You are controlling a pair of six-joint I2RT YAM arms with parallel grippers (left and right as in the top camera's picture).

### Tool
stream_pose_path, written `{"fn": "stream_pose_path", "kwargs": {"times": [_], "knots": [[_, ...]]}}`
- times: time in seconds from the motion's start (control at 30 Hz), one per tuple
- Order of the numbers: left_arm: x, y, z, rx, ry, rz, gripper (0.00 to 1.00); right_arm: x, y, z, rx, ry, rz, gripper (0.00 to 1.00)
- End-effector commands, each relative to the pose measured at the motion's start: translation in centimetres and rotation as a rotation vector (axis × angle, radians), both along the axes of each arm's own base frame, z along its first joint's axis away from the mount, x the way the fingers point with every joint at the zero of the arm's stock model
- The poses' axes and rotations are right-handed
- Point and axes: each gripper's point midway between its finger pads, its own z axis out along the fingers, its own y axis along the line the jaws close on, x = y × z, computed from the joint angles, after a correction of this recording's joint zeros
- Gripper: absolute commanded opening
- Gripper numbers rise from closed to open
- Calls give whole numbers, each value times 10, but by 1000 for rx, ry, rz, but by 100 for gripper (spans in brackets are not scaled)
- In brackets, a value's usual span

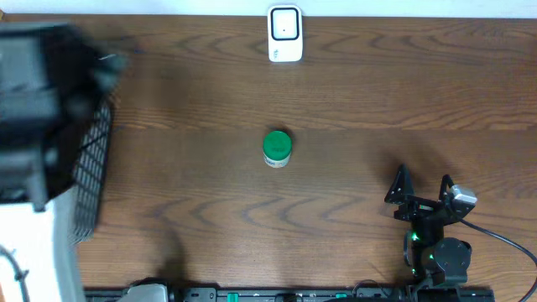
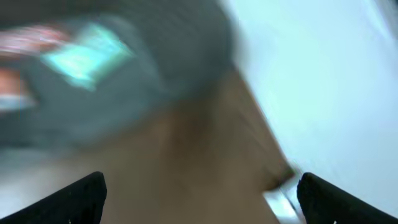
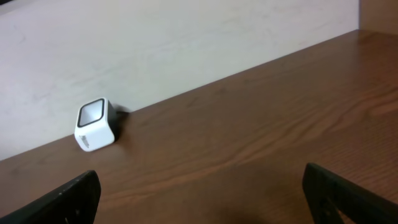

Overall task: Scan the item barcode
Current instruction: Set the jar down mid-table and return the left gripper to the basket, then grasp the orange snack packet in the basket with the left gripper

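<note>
The right gripper [image 1: 419,186] sits near the front right of the wooden surface [image 1: 352,109], its jaws spread wide with nothing between them; in its wrist view the two dark fingertips [image 3: 65,202] frame bare wood, with the white scanner and the wall beyond. The left gripper [image 2: 200,196] also has its jaws wide apart and empty, with both tips at the bottom corners of a heavily smeared wrist view. From overhead the left arm [image 1: 46,92] is a blurred black mass over the far left of the surface, so what lies under it cannot be told. The item, a small container with a green lid [image 1: 277,148], stands alone near the middle of the surface, well apart from both grippers and touched by neither. The white barcode scanner [image 1: 284,33] stands at the back edge, close to the wall, roughly in line with the container. A black mesh basket [image 1: 92,172] sits at the left edge, partly hidden by the arm; its contents cannot be made out, only blurred teal and orange patches in the left wrist view.
</note>
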Motion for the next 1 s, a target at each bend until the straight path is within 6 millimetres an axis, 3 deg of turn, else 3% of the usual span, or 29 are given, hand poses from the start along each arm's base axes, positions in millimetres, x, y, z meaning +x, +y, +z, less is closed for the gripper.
{"fn": "stream_pose_path", "kwargs": {"times": [0.0,0.1,0.23,0.4,0.6,0.77,0.97], "knots": [[-40,59,-16,60,143,181,98,0,-1,0,6,-2,-10,99],[-73,92,-45,-10,276,325,98,0,-1,0,6,-2,-10,99],[-94,128,-85,-100,373,472,98,0,-1,0,6,-2,-10,99],[-97,146,-145,-248,459,516,98,0,-1,0,6,-2,-10,99],[-87,162,-210,-268,527,514,98,0,-1,0,6,-2,-10,99],[-82,168,-244,-261,539,506,98,0,-1,0,6,-2,-10,99],[-93,179,-275,-216,640,521,98,0,-1,0,6,-2,-10,99]]}}
